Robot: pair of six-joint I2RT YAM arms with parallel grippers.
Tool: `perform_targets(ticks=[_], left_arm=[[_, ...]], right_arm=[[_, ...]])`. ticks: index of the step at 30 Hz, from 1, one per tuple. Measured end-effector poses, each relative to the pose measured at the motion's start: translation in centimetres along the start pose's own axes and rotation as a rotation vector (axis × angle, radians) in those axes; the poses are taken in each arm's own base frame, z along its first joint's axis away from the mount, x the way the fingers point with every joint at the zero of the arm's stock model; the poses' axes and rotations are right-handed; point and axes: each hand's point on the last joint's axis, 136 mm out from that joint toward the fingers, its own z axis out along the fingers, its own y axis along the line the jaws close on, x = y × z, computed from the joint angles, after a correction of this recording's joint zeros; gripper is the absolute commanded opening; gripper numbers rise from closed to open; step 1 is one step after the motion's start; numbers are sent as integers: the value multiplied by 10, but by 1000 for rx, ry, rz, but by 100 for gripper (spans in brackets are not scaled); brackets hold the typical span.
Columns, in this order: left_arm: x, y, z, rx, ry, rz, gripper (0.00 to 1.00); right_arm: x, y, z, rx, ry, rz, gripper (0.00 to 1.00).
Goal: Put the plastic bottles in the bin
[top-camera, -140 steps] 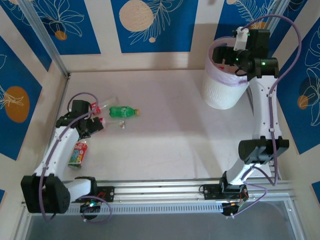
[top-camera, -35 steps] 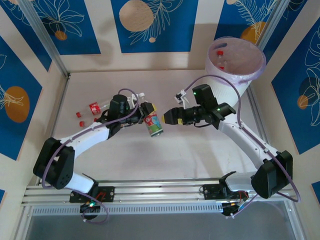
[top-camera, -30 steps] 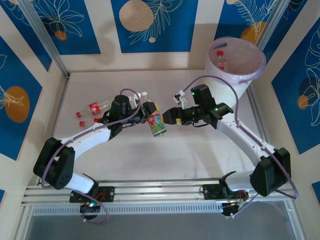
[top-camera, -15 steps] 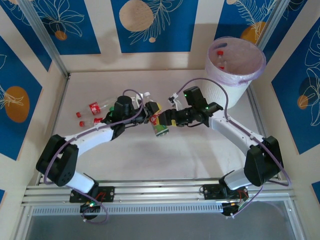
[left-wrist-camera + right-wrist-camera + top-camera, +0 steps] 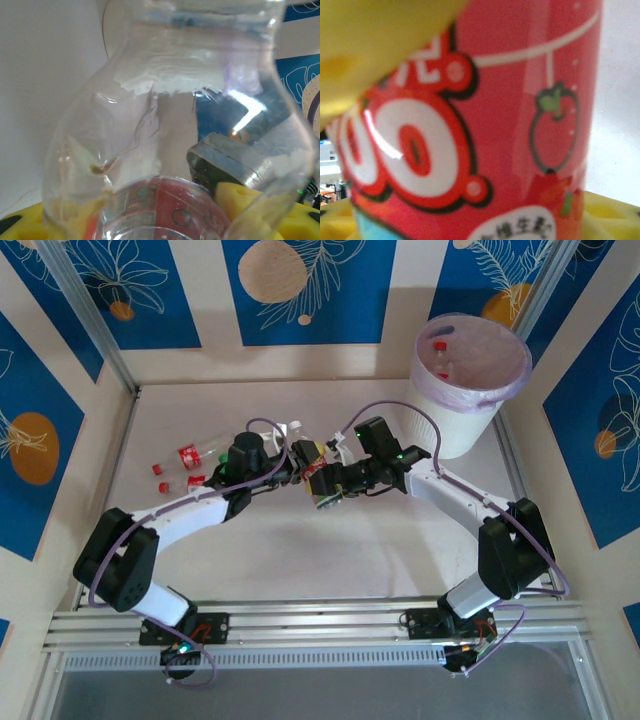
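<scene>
Left pincer (image 5: 298, 468) clenched on red-label bottle (image 5: 324, 497); right pincer (image 5: 330, 480) straddled it, grip state unclear. Right needed firm clamp before left released; then bin (image 5: 452, 432).

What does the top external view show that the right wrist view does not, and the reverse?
Top external: the bin holding bottles, two arms meeting above the table, loose bottles lying at its left. Right wrist: label details, a strawberry drawing and white lettering. Both: the red-labelled bottle between yellow fingers.
</scene>
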Motion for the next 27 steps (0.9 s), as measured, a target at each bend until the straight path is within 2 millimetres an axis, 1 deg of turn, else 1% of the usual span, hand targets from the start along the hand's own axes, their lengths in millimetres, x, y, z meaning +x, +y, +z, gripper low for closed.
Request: perform_targets(ticks=[1,3,5,7,10,14,19,24,27], left_arm=[[0,0,0,1,1,1,0],[1,0,0,1,3,2,17],[0,0,0,0,2,3,31],[0,0,0,0,2,4,40],[1,0,0,1,3,4,63],[0,4,0,-13,-2,-2,100],[0,4,0,-11,-2,-5,100],[-4,4,-2,-10,-12,-4,100],[-5,8,-6,-23,-17,-1,100]], right_arm=[[0,0,0,0,0,-1,53],[0,0,0,-1,0,-2,49],[0,0,0,0,-1,-4,47],[0,0,0,0,0,-4,46],[0,0,0,0,-1,-4,44],[-2,0,-2,3,-11,-7,39],[-6,-6,-8,28,-33,4,37],[-8,-24,-16,97,-47,36,35],[-15,-37,-31,182,-69,39,35]])
